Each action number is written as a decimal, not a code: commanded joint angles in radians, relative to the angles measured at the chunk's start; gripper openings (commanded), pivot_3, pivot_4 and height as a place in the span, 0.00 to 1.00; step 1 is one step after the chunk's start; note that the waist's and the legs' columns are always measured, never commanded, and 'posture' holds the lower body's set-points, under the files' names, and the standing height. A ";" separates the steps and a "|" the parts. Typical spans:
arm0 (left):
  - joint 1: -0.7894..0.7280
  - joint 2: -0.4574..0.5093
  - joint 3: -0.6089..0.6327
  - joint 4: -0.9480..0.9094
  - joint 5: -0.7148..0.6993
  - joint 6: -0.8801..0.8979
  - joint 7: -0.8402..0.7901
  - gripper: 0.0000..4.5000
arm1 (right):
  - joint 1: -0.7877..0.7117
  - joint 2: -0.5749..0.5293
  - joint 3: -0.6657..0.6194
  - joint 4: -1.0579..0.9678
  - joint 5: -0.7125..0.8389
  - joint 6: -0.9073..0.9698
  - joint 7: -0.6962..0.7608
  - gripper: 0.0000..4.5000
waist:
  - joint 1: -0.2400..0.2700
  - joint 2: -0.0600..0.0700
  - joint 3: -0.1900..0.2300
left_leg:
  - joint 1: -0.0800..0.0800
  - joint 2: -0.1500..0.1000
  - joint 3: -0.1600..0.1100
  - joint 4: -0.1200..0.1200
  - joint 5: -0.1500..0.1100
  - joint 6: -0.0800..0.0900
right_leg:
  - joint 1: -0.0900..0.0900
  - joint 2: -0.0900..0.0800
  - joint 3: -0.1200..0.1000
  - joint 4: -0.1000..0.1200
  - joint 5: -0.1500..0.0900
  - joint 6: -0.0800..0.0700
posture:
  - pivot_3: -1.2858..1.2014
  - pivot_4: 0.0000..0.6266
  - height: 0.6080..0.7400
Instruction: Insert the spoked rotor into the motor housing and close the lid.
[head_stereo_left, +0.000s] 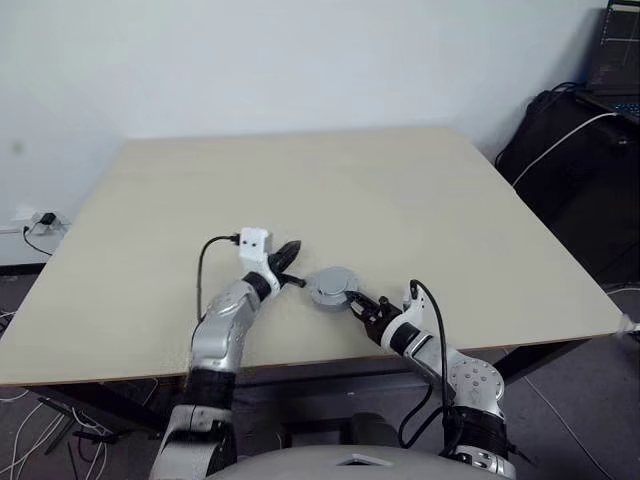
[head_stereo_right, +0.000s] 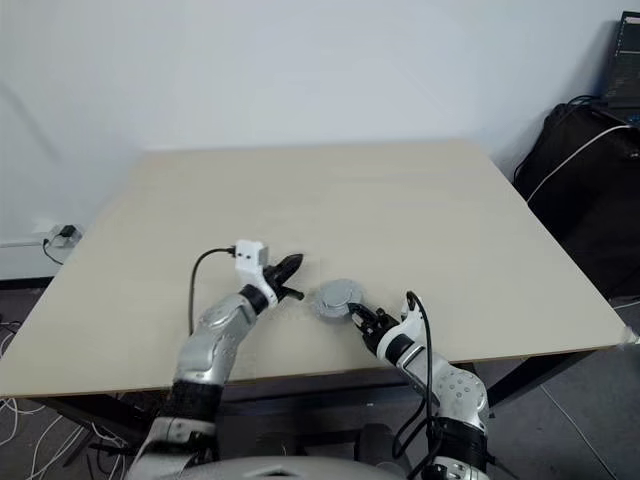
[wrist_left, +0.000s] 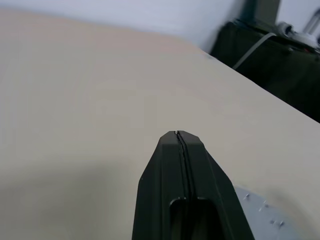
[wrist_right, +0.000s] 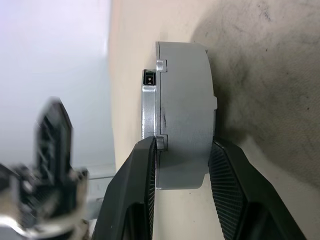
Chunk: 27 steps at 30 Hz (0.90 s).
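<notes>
Head views, table: a pale beige table (head_stereo_left: 330, 190) filled the middle of the scene, with a white wall behind it.
Head views, motor housing: a round grey motor housing (head_stereo_left: 332, 287) was held just above the table near its front edge, with the lid (head_stereo_right: 338, 291) already seated on top.
Head views, right gripper: the right gripper (head_stereo_left: 357, 301) reached in from about 4 o'clock of the housing and had its two black fingers clamped across the housing's near rim.
Head views, left gripper: the left gripper (head_stereo_left: 291, 264) was at about 9 o'clock of the housing, just beside it and apart from it, its fingers pressed together and empty.
Head views, surroundings: a black bag (head_stereo_left: 575, 150) with a white cable (head_stereo_left: 560, 142) stood past the table at about 2 o'clock; a wall socket (head_stereo_left: 40, 221) sat low at 9 o'clock.
Left wrist view, fingers: the two black fingers (wrist_left: 167, 185) met along a thin seam with nothing between them, above bare tabletop.
Left wrist view, housing: a grey edge of the housing showed at the 5 o'clock corner.
Right wrist view, grip: the ribbed black fingers (wrist_right: 235, 190) pinched the housing's grey wall from both flat sides, lid side and base side.
Right wrist view, other arm: the left gripper appeared blurred at 8 o'clock, clear of the housing.
</notes>
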 joint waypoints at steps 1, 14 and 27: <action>0.072 0.009 0.016 -0.119 -0.089 -0.003 -0.043 0.00 | 0.004 0.031 0.019 -0.015 0.028 -0.001 0.018 0.27 | -0.001 0.001 0.001 | 0.000 0.000 0.000 0.000 0.000 0.000 | -0.001 0.000 0.000 0.000 0.000 0.000 | 0.52 0.00 1.00; 0.368 -0.036 0.049 -0.249 -0.291 0.082 -0.014 0.00 | -0.010 0.031 0.052 -0.098 0.194 0.040 0.168 0.27 | 0.012 0.006 0.010 | -0.016 -0.001 0.000 0.000 0.001 0.007 | -0.015 0.000 0.000 -0.004 0.003 -0.005 | 0.52 0.00 1.00; 0.493 -0.082 0.121 -0.297 -0.716 0.268 -0.095 0.43 | -0.022 -0.038 0.089 -0.127 0.284 0.082 0.178 0.27 | 0.011 0.007 0.011 | -0.016 -0.001 0.001 0.001 0.000 0.009 | -0.015 -0.001 -0.001 -0.008 0.001 -0.001 | 0.52 0.00 1.00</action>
